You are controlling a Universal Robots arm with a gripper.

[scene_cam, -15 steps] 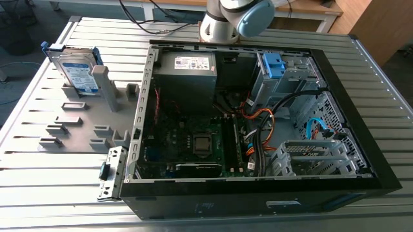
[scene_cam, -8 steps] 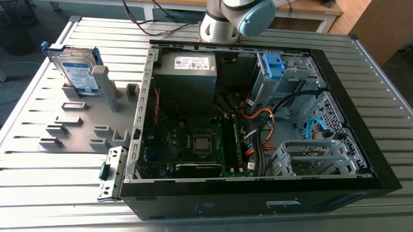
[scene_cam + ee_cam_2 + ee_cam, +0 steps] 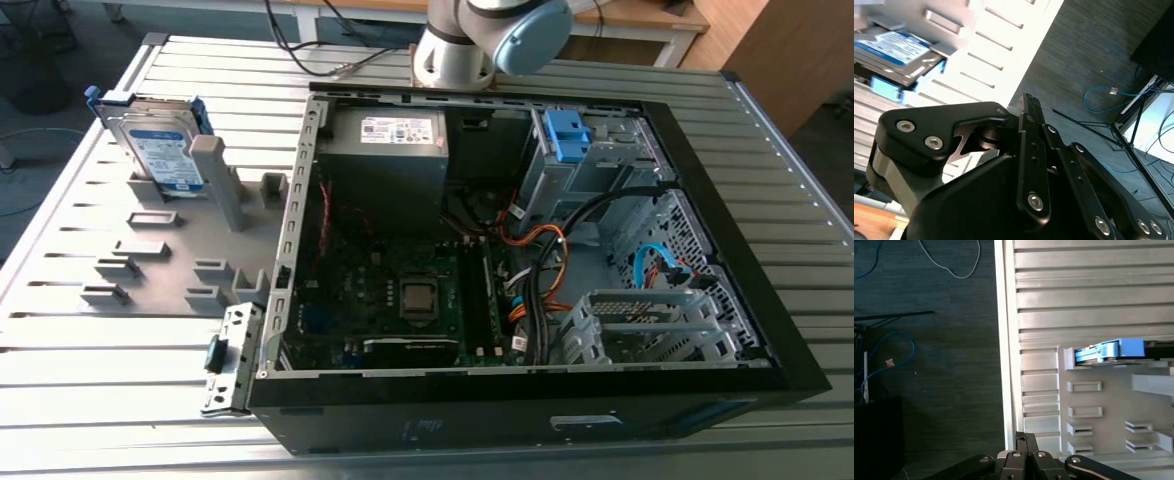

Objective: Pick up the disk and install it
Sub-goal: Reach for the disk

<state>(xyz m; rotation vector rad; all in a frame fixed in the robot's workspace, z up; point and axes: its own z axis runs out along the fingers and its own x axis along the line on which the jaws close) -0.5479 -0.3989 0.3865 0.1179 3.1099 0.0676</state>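
Your jaws are closed with nothing in them, and the disk (image 3: 160, 150) stands on its edge in the grey holder (image 3: 174, 240) on the table (image 3: 107, 370), at ten o'clock from the open computer (image 3: 467, 410).

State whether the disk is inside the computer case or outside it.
Outside. The disk stands on edge in a grey holder, at the exterior view's left of the open computer case.
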